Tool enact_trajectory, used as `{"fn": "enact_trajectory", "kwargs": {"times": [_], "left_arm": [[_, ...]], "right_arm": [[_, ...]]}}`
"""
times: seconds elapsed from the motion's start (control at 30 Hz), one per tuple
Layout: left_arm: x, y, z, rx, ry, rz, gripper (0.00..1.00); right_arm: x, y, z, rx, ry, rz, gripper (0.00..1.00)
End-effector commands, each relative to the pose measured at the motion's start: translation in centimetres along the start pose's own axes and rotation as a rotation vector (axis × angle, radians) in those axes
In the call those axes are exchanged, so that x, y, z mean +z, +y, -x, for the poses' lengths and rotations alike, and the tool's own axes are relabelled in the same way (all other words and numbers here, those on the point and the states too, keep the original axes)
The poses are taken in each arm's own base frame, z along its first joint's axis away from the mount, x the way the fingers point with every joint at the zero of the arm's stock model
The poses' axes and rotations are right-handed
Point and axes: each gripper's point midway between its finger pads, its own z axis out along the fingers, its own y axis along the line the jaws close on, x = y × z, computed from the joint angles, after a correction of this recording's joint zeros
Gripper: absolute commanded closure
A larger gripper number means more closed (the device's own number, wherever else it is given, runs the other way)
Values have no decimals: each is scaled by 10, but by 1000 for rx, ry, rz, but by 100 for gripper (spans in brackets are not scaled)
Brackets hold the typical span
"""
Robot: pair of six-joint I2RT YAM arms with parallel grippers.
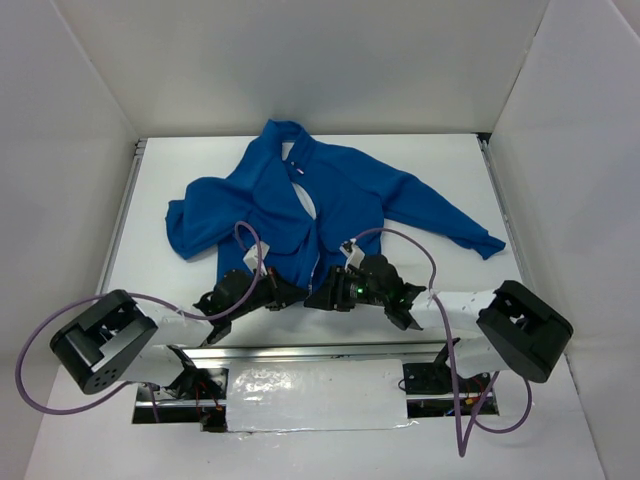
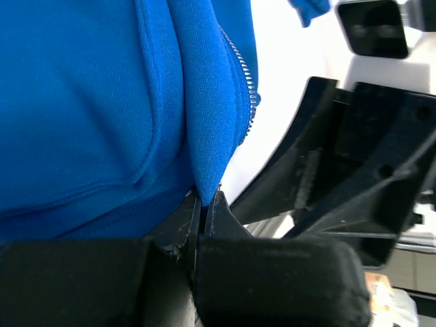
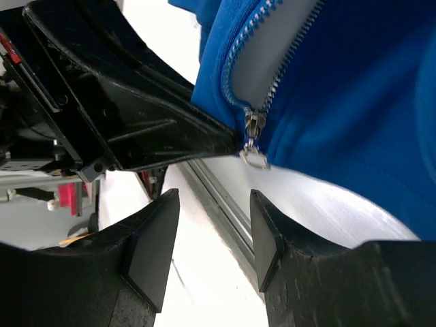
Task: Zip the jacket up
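Note:
The bright blue jacket (image 1: 340,195) lies spread on the white table with its collar at the far side and its front open. My left gripper (image 1: 288,293) is at the hem. In the left wrist view it (image 2: 203,199) is shut on a fold of the jacket's bottom edge (image 2: 204,136), beside the zipper teeth (image 2: 246,82). My right gripper (image 1: 326,294) is next to it. In the right wrist view it (image 3: 212,199) stands open just below the small metal pull (image 3: 255,158), which hangs from the slider at the bottom of the zipper. Nothing lies between its pads.
A metal rail (image 1: 300,352) runs along the table's near edge, right under both grippers. The left arm's black body (image 3: 116,102) sits close beside the slider. White walls enclose the table on three sides. The jacket's right sleeve (image 1: 450,220) reaches toward the right wall.

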Motion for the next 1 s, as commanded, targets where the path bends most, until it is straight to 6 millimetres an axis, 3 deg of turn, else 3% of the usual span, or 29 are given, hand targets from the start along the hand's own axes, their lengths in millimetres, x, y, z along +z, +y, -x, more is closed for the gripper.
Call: {"fn": "enact_trajectory", "kwargs": {"times": [0.0,0.37,0.8,0.97], "left_arm": [[-4,-34,7,-24,-14,-181,100],[-5,-40,8,-51,2,-261,100],[-8,-38,10,-31,0,-240,100],[-7,-39,10,-31,-1,-242,100]], "right_arm": [[7,15,12,-20,-32,67,47],[12,-10,0,24,-42,38,47],[8,17,11,-48,-91,172,50],[7,15,16,-58,-110,148,62]]}}
